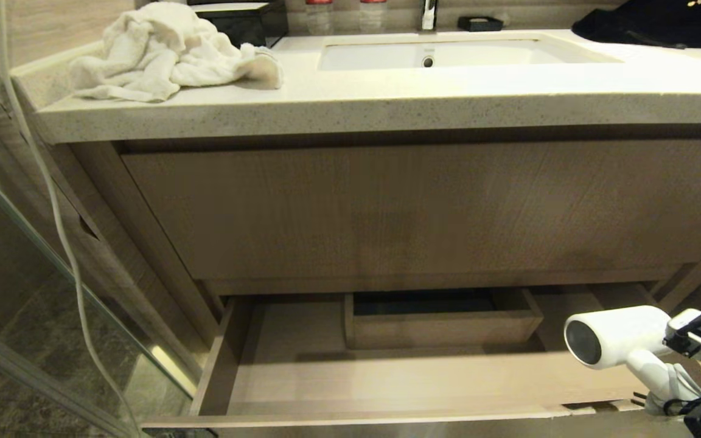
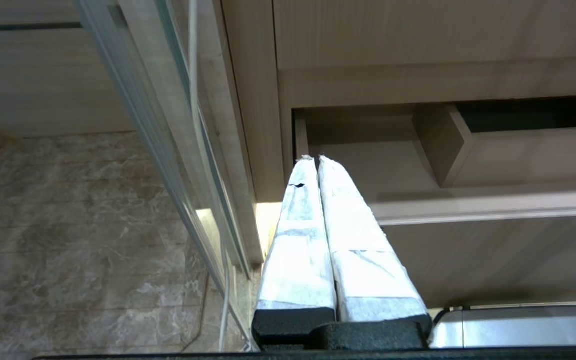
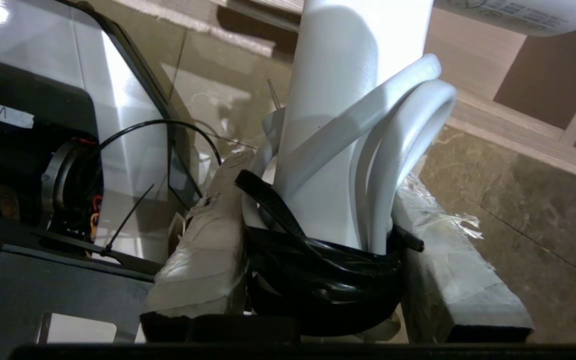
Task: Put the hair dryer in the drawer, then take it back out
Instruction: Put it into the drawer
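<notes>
The hair dryer (image 1: 621,340) is held up at the right end of the open drawer (image 1: 387,380), its dark round end facing left over the drawer's right part, not resting on the pale floor inside. The right gripper (image 3: 318,245) has its taped fingers (image 3: 208,250) clamped on the base of the handle, with the bundled white cord (image 3: 393,150) and its black strap (image 3: 318,270) caught between them. The left gripper (image 2: 318,165) hangs idle off the drawer's left front corner, its fingers pressed together on nothing. The drawer stands pulled out below the taller cabinet front (image 1: 423,207), with an inner wooden box (image 1: 442,322) at its back. Whether the dryer is on its way in or coming out cannot be told from this moment alone. Small print on the barrel's underside in the right wrist view is too fine to read; a label on the robot's body reads something like "V6A", seen upside down.
</notes>
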{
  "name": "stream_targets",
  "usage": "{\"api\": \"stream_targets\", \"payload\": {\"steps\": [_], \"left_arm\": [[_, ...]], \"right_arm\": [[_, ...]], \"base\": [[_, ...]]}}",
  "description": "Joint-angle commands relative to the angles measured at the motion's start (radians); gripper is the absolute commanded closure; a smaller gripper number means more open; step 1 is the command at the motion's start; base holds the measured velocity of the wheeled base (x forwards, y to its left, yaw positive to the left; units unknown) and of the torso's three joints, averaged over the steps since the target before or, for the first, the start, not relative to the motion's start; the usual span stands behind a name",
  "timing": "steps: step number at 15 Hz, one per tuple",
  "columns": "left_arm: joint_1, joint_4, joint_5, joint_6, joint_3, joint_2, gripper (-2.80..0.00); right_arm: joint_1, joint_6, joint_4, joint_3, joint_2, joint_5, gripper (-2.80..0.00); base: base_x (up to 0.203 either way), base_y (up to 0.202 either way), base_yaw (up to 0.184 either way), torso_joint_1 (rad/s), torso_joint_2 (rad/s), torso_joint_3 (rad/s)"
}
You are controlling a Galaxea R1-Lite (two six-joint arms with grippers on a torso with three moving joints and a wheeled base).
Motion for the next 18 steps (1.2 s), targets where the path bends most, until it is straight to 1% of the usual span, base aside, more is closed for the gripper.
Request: {"api": "stream_targets", "payload": {"steps": [1,3,6,9,13,16,18], "left_arm": [[0.0,0.001,0.0,0.0,0.002,0.002,0.0],[0.0,0.001,0.0,0.0,0.002,0.002,0.0],[0.0,0.001,0.0,0.0,0.002,0.002,0.0],[0.0,0.001,0.0,0.0,0.0,0.002,0.0],[0.0,0.001,0.0,0.0,0.001,0.002,0.0],[0.0,0.001,0.0,0.0,0.002,0.002,0.0],[0.0,0.001,0.0,0.0,0.002,0.002,0.0]], "right_arm": [[0.0,-0.003,0.002,-0.01,0.02,0.0,0.0],[-0.028,0.016,0.003,-0.039,0.05,0.0,0.0],[-0.038,0.055,0.004,-0.081,0.129,0.0,0.0],[-0.053,0.06,0.003,-0.158,0.233,-0.001,0.0],[-0.093,0.058,0.004,-0.281,0.373,-0.001,0.0],[-0.132,0.057,-0.003,-0.294,0.435,-0.008,0.0],[-0.143,0.056,-0.006,-0.297,0.467,-0.035,0.0]], "base": [[0.0,0.0,0.0,-0.018,0.07,0.045],[0.0,0.0,0.0,-0.01,0.03,0.043],[0.0,0.0,0.0,-0.002,0.0,0.011],[0.0,0.0,0.0,0.0,0.0,0.0],[0.0,0.0,0.0,0.0,0.0,0.0],[0.0,0.0,0.0,0.0,0.0,0.0],[0.0,0.0,0.0,0.0,0.0,0.0]]}}
